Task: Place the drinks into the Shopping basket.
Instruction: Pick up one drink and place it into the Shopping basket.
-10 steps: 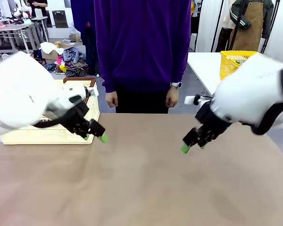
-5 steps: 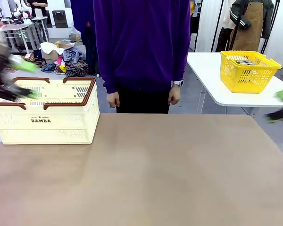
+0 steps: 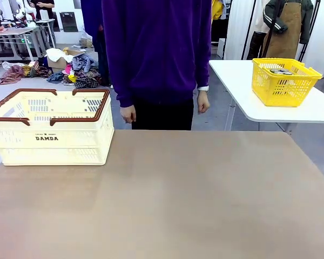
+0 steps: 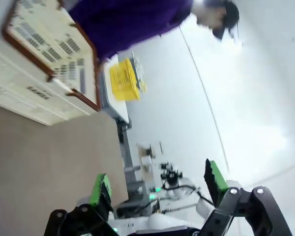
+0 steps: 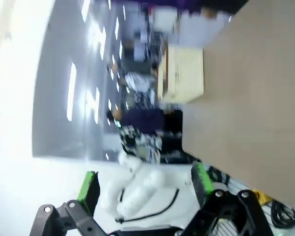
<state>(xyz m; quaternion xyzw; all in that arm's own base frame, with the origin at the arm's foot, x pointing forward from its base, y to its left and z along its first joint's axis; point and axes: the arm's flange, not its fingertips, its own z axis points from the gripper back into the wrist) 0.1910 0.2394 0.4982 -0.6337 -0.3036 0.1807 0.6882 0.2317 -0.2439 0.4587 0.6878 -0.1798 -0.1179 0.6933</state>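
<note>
The Shopping basket (image 3: pixel 70 147), cream-white with a brown rim and "DAMDA" on its front, stands at the table's far left. The drinks are in the yellow basket on the white side table. In the left wrist view my left gripper (image 4: pixel 157 184) is open with nothing between its green pads, raised and tilted, the Shopping basket (image 4: pixel 14 93) far off at the upper left. In the right wrist view my right gripper (image 5: pixel 146 186) is also open and holds nothing, with the Shopping basket (image 5: pixel 184 73) small in the distance.
A person in a purple top (image 3: pixel 156 54) stands at the table's far edge, hands hanging down with nothing in them. A small yellow basket (image 3: pixel 283 81) sits on a white side table (image 3: pixel 248 105) at the back right. The brown tabletop (image 3: pixel 178 205) spreads wide.
Both arms have swung up and out of the front view, the left one to the left and the right one to the right. The person has shifted slightly left.
</note>
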